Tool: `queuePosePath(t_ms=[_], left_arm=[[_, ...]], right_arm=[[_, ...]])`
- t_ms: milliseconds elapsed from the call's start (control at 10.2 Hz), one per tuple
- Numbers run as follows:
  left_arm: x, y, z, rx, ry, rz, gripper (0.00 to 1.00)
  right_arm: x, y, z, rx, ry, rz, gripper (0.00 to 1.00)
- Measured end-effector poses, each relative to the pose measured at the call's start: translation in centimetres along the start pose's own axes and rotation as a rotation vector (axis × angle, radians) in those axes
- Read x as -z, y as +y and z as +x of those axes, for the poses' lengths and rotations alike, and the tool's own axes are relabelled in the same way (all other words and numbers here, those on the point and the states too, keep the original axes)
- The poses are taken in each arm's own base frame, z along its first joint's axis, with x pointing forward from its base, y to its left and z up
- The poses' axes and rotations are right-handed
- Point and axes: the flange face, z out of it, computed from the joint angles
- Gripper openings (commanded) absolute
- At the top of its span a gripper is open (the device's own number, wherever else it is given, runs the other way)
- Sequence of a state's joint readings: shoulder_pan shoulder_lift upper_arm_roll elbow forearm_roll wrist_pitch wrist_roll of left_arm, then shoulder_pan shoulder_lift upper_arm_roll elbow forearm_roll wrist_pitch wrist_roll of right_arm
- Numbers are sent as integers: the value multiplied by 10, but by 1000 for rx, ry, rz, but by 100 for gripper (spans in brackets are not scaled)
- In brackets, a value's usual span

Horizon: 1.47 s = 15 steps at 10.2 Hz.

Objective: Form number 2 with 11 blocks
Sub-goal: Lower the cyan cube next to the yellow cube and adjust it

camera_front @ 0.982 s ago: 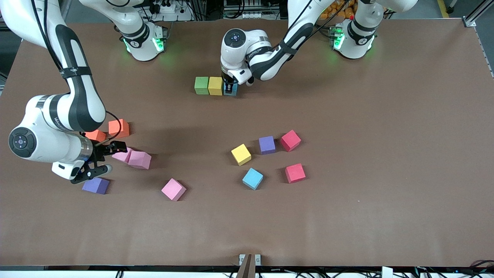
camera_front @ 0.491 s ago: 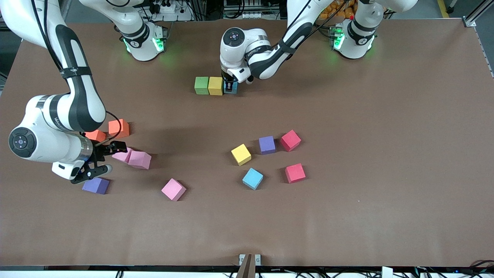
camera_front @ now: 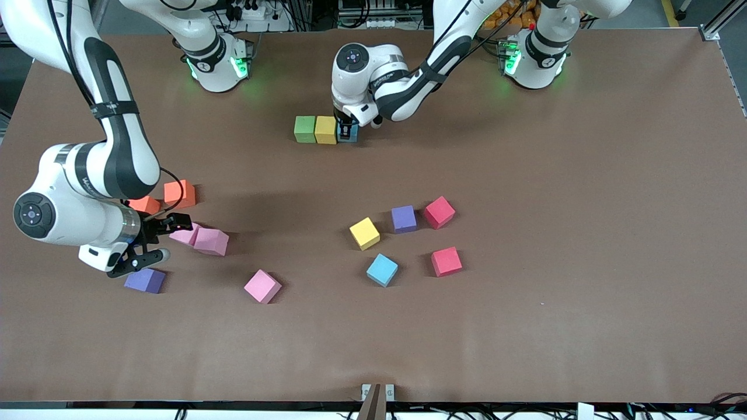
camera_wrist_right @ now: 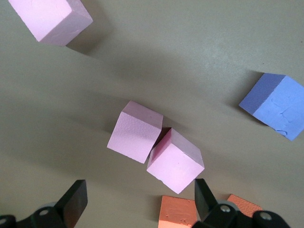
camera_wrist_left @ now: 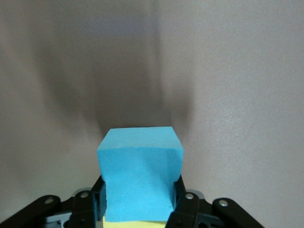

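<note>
Right end effector [camera_front: 153, 245] hangs low over the right arm's end of the surface [camera_front: 525, 326], fingers spread wide, gripping nothing. Two pink blocks [camera_wrist_right: 155, 152] sit touching just beside its open fingers, two orange blocks [camera_front: 169, 197] close by, a purple block [camera_front: 145, 280] nearer the front camera, and a lone pink block [camera_front: 262, 286] a little further along. Mid-surface, close to the arm bases, the row: green block [camera_front: 304, 129], yellow block [camera_front: 325, 129], touching. Left end effector [camera_front: 348, 129] is clamped on a light blue block [camera_wrist_left: 140, 171], pressed in at the yellow's side. Loose cluster toward the camera: yellow cube [camera_front: 365, 233], blue cube [camera_front: 382, 269], purple cube [camera_front: 404, 219], two red blocks [camera_front: 442, 236].
</note>
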<state>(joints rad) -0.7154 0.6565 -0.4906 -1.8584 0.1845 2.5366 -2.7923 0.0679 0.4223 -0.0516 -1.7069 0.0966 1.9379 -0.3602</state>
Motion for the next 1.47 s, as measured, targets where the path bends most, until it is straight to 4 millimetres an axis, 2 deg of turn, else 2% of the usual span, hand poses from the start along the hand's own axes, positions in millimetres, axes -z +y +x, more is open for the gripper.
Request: queuePosePath(t_ms=[1277, 1375, 1474], left_arm=[[-1, 1, -1, 25, 1, -2, 0], [-1, 1, -1, 29, 1, -2, 1], [-1, 1, -1, 30, 1, -2, 12]], right_arm=[[0, 0, 0, 1, -1, 0, 100], [0, 0, 0, 1, -1, 0, 100], [-1, 0, 0, 1, -1, 0, 100]])
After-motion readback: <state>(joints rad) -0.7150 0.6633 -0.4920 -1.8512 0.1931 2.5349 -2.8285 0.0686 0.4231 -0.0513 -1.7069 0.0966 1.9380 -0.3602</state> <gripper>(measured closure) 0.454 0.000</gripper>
